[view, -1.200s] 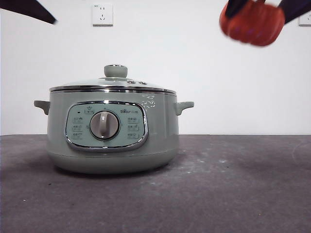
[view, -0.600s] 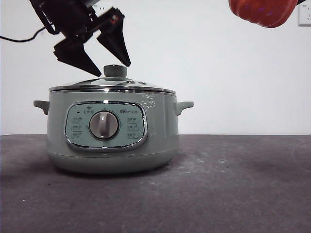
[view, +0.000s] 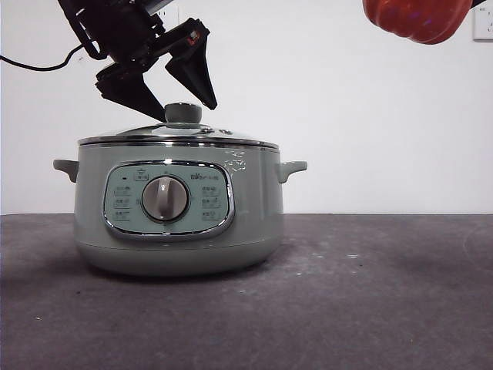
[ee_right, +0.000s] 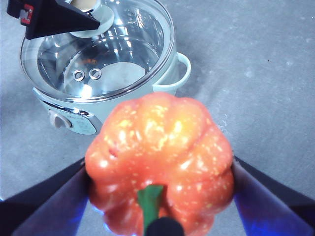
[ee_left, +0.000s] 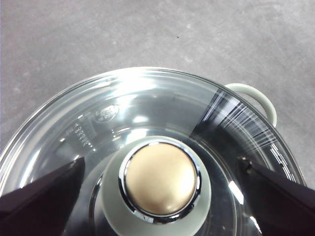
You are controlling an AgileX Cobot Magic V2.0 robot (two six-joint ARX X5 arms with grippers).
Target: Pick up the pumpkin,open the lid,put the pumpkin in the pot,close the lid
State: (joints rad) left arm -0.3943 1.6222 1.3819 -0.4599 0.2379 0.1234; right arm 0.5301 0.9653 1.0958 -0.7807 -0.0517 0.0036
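The sage-green pot (view: 177, 208) stands on the table with the glass lid (view: 177, 135) resting on it. My left gripper (view: 189, 113) is open and straddles the lid's knob (view: 182, 112), one jaw on each side with a gap to each. The left wrist view looks straight down on the metal-topped knob (ee_left: 160, 179) and the glass lid (ee_left: 147, 98), with the left gripper (ee_left: 161, 163) open around the knob. The orange-red pumpkin (view: 416, 19) hangs high at the right, held off the table. My right gripper (ee_right: 160, 164) is shut on the pumpkin (ee_right: 162, 147), whose green stem points toward the camera.
The pot's side handles (view: 293, 168) stick out left and right, and its control panel with the grey dial (view: 165, 199) faces the front camera. A wall socket (view: 484, 23) sits behind the pumpkin. A black cable (view: 38, 63) trails from the left arm.
The left arm came down from the top left corner and its open jaws shifted right around the knob. The pumpkin rose to the top edge and now holds still.
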